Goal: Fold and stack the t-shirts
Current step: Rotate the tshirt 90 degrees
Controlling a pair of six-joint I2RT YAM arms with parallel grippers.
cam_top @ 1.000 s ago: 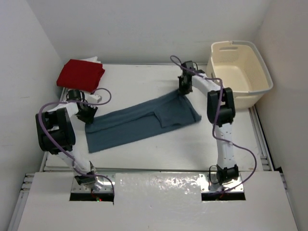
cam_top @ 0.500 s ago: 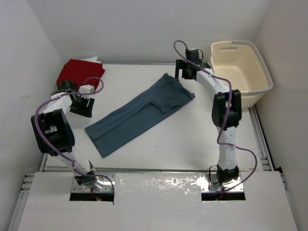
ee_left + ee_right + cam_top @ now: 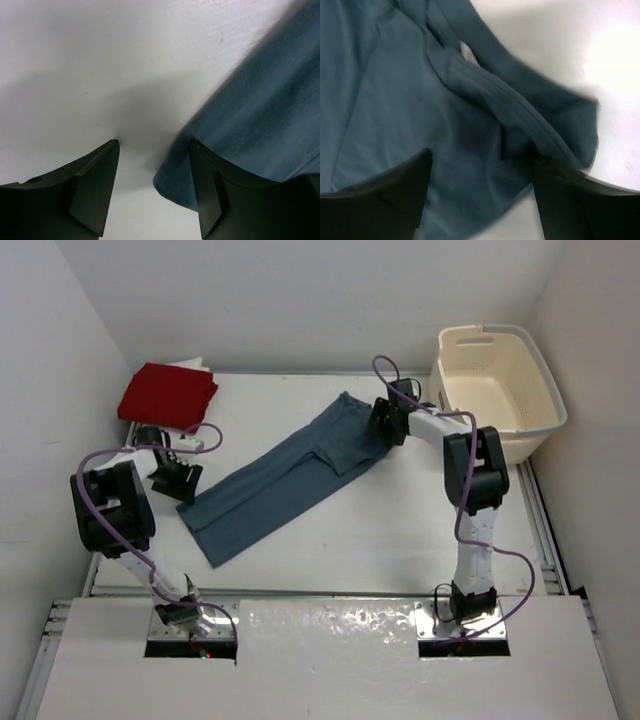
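Blue-grey t-shirt [image 3: 290, 480] lies flat on the bench [image 3: 400, 530], folded into a long strip running diagonally from near-left to far-right. Left end effector [image 3: 154, 147] sits low at the strip's near-left corner: jaws apart, nothing gripped. The hem corner lies between the fingers, right up against one of them. Right end effector [image 3: 482, 155] hovers over the far-right collar end, jaws wide apart, nothing gripped; cloth is bunched in ridges under it. Red t-shirt [image 3: 168, 392] is folded in the far-left corner, white t-shirt [image 3: 192, 364] edge showing behind it. Cream basket [image 3: 545, 420] stands far right, apart from the shirts.
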